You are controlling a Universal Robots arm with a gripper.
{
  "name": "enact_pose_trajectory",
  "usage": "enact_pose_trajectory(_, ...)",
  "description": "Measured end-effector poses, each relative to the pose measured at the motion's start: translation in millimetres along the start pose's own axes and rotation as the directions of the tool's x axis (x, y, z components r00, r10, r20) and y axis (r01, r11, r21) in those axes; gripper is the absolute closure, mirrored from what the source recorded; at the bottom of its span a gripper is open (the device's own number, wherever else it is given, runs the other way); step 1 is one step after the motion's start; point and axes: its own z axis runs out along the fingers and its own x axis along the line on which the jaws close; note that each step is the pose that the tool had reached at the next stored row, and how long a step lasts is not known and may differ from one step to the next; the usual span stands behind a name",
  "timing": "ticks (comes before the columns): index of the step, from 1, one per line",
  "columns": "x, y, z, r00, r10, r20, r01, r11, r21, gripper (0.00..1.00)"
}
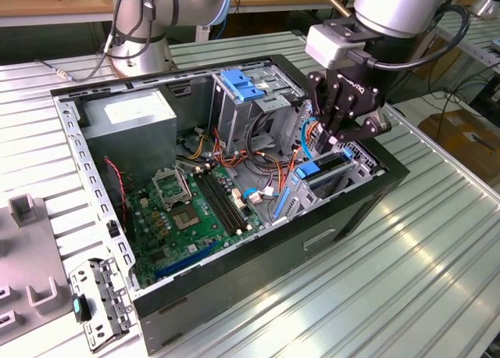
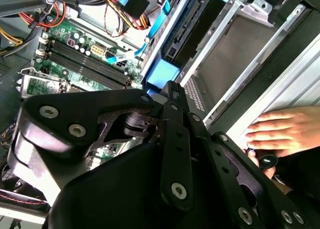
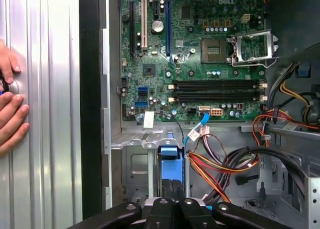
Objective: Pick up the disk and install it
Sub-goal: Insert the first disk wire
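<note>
My claw point(image 3: 172, 185) is pinched together, its tips just above the blue-framed disk point(image 3: 170, 161) slotted in the drive cage point(image 3: 134, 164).

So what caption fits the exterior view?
A robot arm hangs over the blue-edged disk inside an open computer case.

We note an open black computer case point(image 1: 234, 284) on a ribbed metal table point(image 1: 422, 256), centre of the exterior view, with a green motherboard point(image 1: 183, 217) in its lower-left part and a grey power supply point(image 1: 129, 117) toward upper left. A tall metal cage point(image 1: 234, 119) topped by a light-blue latch point(image 1: 242, 86) stands upper centre, orange wires point(image 1: 262, 164) beside it. A loose metal bracket point(image 1: 100, 299) lies at lower left, just outside the case.
</note>
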Motion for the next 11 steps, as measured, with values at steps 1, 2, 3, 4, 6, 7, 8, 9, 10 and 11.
enact_pose_trajectory(1,-0.1,-2.2,0.0,1.0000,0.000,-0.0004,0.000,1.0000,0.0001,0.89)
enact_pose_trajectory(2,-0.1,-3.4,0.0,1.0000,0.000,-0.0009,0.000,1.0000,0.0000,0.89)
enact_pose_trajectory(3,-0.2,-5.0,0.0,1.0000,0.000,-0.0013,0.000,1.0000,0.0001,0.89)
enact_pose_trajectory(4,-0.2,-5.4,-0.1,1.0000,0.000,-0.0016,0.000,1.0000,0.0001,0.89)
enact_pose_trajectory(6,-0.1,-5.6,-0.1,1.0000,-0.009,-0.0022,0.009,1.0000,0.0004,0.89)
enact_pose_trajectory(7,-0.1,-5.6,-0.2,0.9995,-0.030,-0.0024,0.030,0.9996,0.0014,0.89)
enact_pose_trajectory(8,-0.1,-5.6,-0.7,0.9989,-0.046,-0.0026,0.046,0.9989,0.0022,0.89)
enact_pose_trajectory(9,-0.1,-5.6,-2.3,0.9978,-0.067,-0.0029,0.067,0.9978,0.0030,0.89)
enact_pose_trajectory(10,0.0,-5.9,-3.2,0.9972,-0.074,-0.0030,0.074,0.9972,0.0032,0.89)
enact_pose_trajectory(11,-0.1,-6.6,-3.2,0.9971,-0.076,-0.0029,0.076,0.9971,0.0033,0.89)
